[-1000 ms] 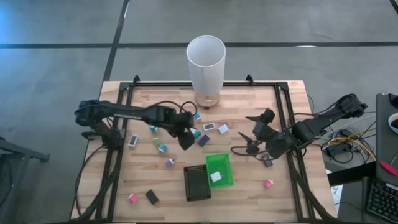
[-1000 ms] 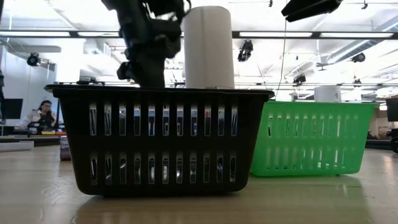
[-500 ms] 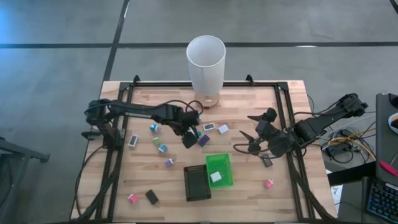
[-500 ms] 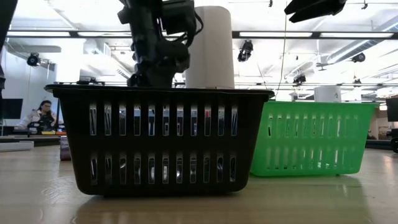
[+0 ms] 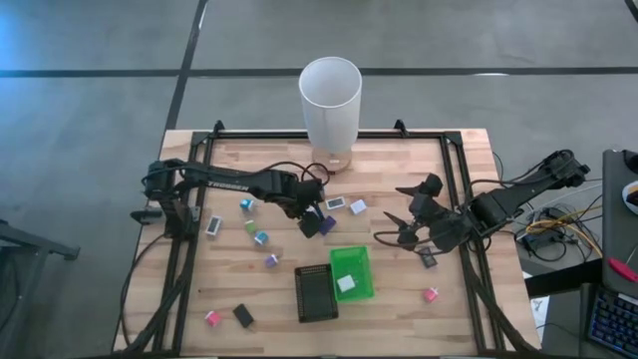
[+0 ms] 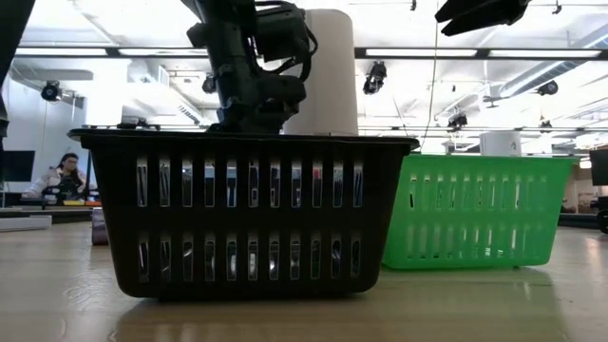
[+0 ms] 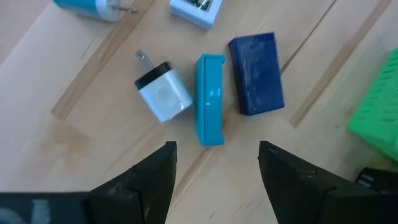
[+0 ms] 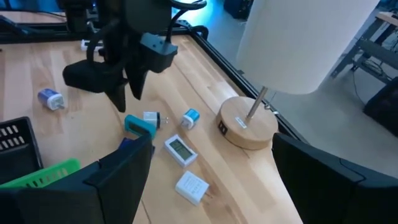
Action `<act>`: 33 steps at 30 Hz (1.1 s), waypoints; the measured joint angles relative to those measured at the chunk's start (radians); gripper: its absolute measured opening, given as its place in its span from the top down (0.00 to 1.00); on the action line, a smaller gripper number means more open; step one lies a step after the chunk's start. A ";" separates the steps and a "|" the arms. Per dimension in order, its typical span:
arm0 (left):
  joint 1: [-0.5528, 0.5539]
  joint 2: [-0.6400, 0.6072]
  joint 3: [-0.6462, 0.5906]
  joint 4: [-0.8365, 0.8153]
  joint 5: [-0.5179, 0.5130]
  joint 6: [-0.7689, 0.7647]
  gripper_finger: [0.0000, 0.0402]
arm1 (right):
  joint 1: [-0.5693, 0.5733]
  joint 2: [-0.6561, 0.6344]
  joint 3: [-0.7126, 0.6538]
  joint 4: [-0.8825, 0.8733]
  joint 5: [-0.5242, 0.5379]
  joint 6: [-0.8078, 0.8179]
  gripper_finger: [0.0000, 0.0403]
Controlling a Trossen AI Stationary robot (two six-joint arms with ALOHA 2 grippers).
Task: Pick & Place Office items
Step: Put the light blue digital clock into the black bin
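We read one marking only: white lettering along left arm (image 5: 227,183) forearm in high view, reading "TROSSEN". We found no legible text on blocks, trays, white cylinder or wooden base; small display unit showed nothing readable.

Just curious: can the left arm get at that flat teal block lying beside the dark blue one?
Probably yes. The left gripper hangs open right over the flat teal block, nothing between; the white plug and dark blue block crowd its sides.
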 joint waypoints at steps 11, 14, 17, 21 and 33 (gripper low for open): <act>0.000 0.002 -0.001 0.036 0.003 0.004 0.43 | 0.000 -0.001 0.000 0.001 -0.030 0.000 0.19; 0.000 0.002 -0.001 0.040 0.003 0.004 0.43 | 0.000 0.000 0.000 0.001 -0.043 0.000 0.19; 0.000 0.002 -0.001 0.040 0.003 0.004 0.43 | 0.000 -0.001 0.000 0.001 -0.043 0.000 0.19; 0.000 0.014 -0.001 0.051 0.009 0.004 0.43 | 0.000 -0.001 0.000 0.002 -0.043 0.000 0.19; -0.001 0.088 -0.002 0.062 0.041 0.015 0.43 | 0.000 -0.001 0.002 0.002 -0.042 -0.008 0.19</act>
